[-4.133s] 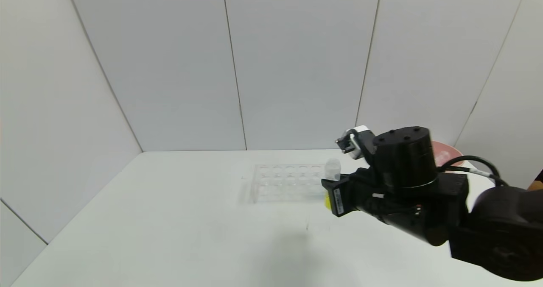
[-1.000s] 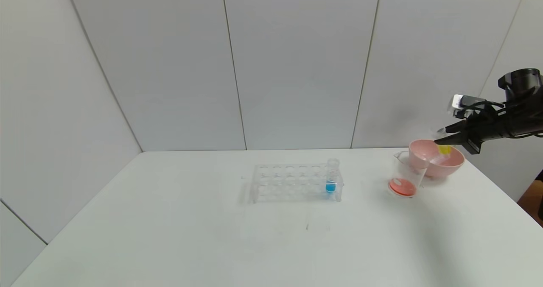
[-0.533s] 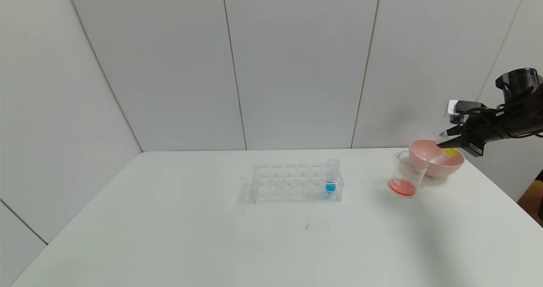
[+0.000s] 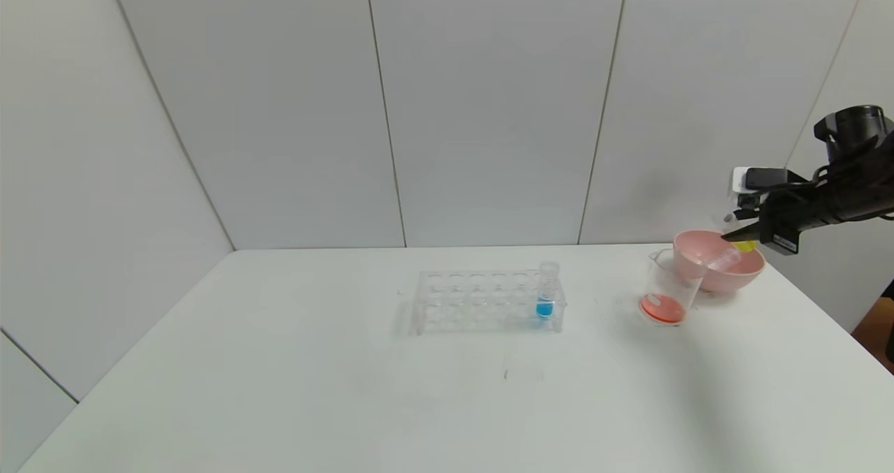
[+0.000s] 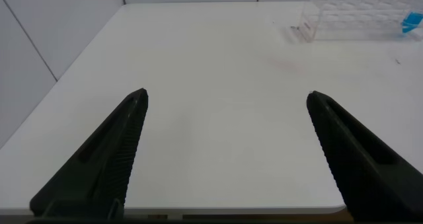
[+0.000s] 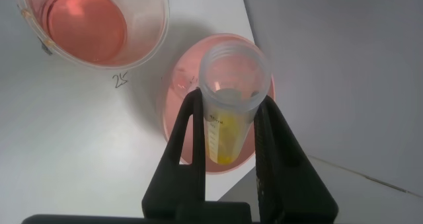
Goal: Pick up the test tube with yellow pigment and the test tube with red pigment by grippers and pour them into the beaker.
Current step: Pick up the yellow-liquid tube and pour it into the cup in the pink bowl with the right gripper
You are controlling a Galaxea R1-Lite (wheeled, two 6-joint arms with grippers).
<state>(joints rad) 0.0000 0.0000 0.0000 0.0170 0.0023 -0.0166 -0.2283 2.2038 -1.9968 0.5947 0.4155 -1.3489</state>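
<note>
My right gripper [image 6: 228, 135] is raised over the far right corner of the white tabletop [image 4: 349, 389], its black fingers [image 6: 182, 151] clenched on the small clear test tube with yellow pigment [image 6: 231, 102]. The tube lies tilted between the fingers, its ridged open mouth leading ahead of the fingertips and the yellow liquid sitting back toward its round bottom. Directly below the fingers is the wide pink bowl [image 4: 719, 267]; the tube's mouth hangs over the bowl. The small clear beaker with pouring lip [image 4: 667, 291] stands on the tabletop just beside the bowl, beyond my fingertips and off to one side, with a red-orange liquid covering its bottom. Well away from the right fingers, mid-tabletop, a clear plastic tube rack [image 4: 482, 302] holds one upright tube with blue liquid [image 4: 546, 293] at its end nearest them. My left gripper [image 5: 225, 151] hovers well above table height, just short of the tabletop's near edge, fingers spread wide and grasping nothing, the rack far ahead of them.
</note>
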